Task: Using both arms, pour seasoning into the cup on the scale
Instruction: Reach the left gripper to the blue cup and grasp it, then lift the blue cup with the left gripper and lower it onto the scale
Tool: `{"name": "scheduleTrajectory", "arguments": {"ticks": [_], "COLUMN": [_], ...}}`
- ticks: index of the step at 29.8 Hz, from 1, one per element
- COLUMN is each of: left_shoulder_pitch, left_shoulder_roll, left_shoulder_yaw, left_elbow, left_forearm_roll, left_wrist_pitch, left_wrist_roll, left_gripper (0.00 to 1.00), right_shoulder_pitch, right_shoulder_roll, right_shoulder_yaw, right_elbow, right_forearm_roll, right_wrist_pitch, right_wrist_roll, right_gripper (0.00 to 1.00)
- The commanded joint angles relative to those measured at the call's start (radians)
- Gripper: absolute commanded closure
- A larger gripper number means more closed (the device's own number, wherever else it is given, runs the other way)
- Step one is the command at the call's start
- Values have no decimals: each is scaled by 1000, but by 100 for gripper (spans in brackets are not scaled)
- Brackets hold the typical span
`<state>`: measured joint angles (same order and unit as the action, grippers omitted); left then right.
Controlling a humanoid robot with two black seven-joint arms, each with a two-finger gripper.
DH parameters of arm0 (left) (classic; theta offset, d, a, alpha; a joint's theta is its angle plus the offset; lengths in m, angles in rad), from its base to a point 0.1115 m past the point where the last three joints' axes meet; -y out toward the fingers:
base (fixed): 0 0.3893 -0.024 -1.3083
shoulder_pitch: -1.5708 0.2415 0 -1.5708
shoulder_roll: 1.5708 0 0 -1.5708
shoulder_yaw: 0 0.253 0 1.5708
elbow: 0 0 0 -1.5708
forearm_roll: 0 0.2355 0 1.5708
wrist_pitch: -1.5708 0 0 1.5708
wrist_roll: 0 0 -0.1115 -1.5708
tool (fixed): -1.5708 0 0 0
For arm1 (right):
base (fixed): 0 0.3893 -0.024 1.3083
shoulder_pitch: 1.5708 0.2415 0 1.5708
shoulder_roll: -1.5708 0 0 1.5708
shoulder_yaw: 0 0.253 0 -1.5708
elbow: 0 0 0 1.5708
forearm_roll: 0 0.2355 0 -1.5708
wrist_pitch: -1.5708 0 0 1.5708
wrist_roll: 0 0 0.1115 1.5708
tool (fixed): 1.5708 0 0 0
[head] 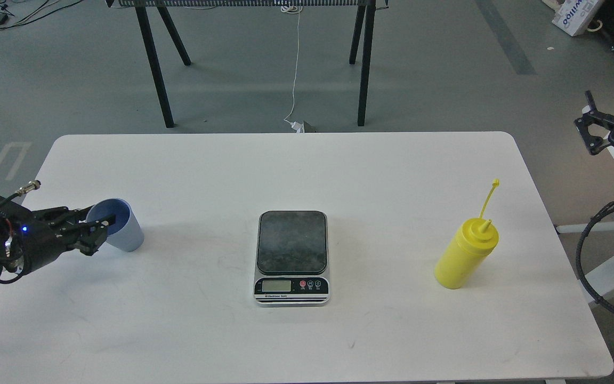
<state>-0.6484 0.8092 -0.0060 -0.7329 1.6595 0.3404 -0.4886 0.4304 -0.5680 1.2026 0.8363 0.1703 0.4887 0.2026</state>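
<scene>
The light-blue cup stands upright on the white table at the far left. My left gripper reaches in from the left, its fingers spread at the cup's left side; one fingertip crosses the rim, and no firm grip shows. The scale lies at the table's middle, its dark plate bare and its display facing me. The yellow seasoning bottle stands at the right, its cap strap sticking up. My right gripper hangs open and empty beyond the table's right edge, far from the bottle.
Black table legs and a white cable stand on the grey floor behind the table. A cardboard box lies at the top right. My right arm's cables hang beside the table's right edge.
</scene>
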Motion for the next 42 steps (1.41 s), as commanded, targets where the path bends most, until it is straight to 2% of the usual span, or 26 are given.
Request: {"name": "scheduleTrajectory", "arguments": {"ticks": [1,4,7,11,14,18,24,27,32,38,42], "left_shoulder_pitch": [-4,-43,-117,-261,-396,-536,-615,-635,-657,-645,-637], "left_shoulder_roll": [1,2,27,116,130,104,-148,-243,-307,-403,-416], "left_shoulder_yaw": [-3,-11,-9,-12,-9,-5,1,35,141,169,179], "left_elbow": [0,-22,-120,-302,-419,-491,-484,-436,-390,-343,-335], "left_forearm_roll": [-6,-12,-32,-69,-66,8,212,229,376,418,419], "left_wrist_pitch": [-1,-12,-64,-219,-338,-489,-584,-633,-638,-643,-643], "left_wrist_roll": [0,0,0,0,0,0,0,0,0,0,0], "left_gripper": [96,96,96,96,96,96,95,95,95,94,93], "right_shoulder_pitch": [-7,-10,-16,-24,-33,-45,-71,-78,-79,-98,-114], "right_shoulder_roll": [0,0,-6,-21,-24,-36,-43,-44,-66,-82,-85], "right_shoulder_yaw": [0,2,3,5,17,28,46,48,60,75,77], "right_elbow": [4,6,6,12,13,26,36,37,38,35,33], "right_forearm_roll": [0,0,0,0,0,0,0,0,0,0,0], "right_wrist_pitch": [0,0,0,0,0,0,0,0,0,0,0], "right_wrist_roll": [0,3,6,6,8,8,12,14,15,15,28], "right_gripper": [1,1,1,1,1,1,1,1,1,1,1]}}
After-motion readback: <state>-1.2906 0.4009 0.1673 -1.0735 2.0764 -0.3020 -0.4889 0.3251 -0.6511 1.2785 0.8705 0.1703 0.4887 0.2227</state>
